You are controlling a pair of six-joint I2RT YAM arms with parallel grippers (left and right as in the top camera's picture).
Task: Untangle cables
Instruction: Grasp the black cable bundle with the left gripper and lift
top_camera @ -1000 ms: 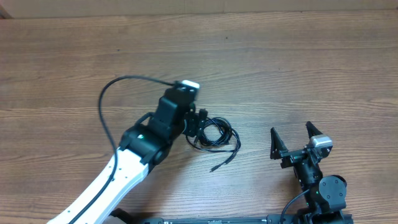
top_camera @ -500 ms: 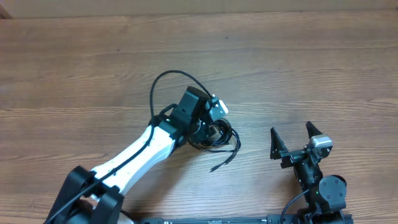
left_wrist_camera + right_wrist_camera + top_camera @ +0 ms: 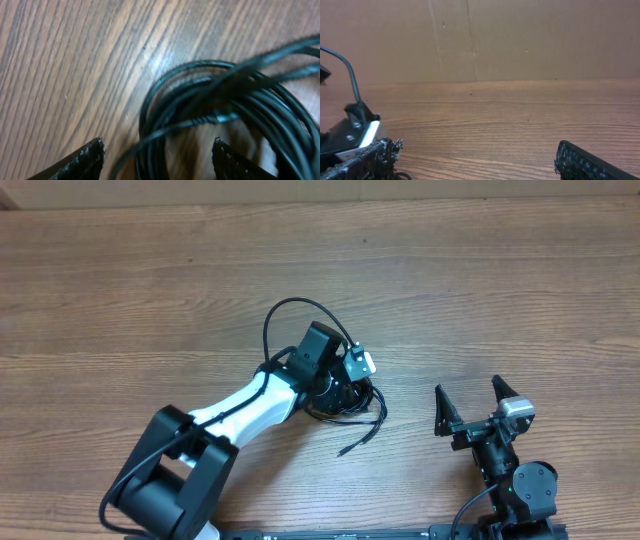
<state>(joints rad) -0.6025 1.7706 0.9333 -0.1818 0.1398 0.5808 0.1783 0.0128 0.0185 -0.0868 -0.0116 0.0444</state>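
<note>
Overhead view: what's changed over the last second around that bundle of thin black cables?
The left gripper swung right and turned, arriving over the coil of thin black cables. Its fingers now straddle strands without clamping them. The white arm behind it shifted right too. The coil, its loose tail and the open right gripper stayed put.

Blk cables (image 3: 362, 410): 1 tangled coil, lying flat.
</note>
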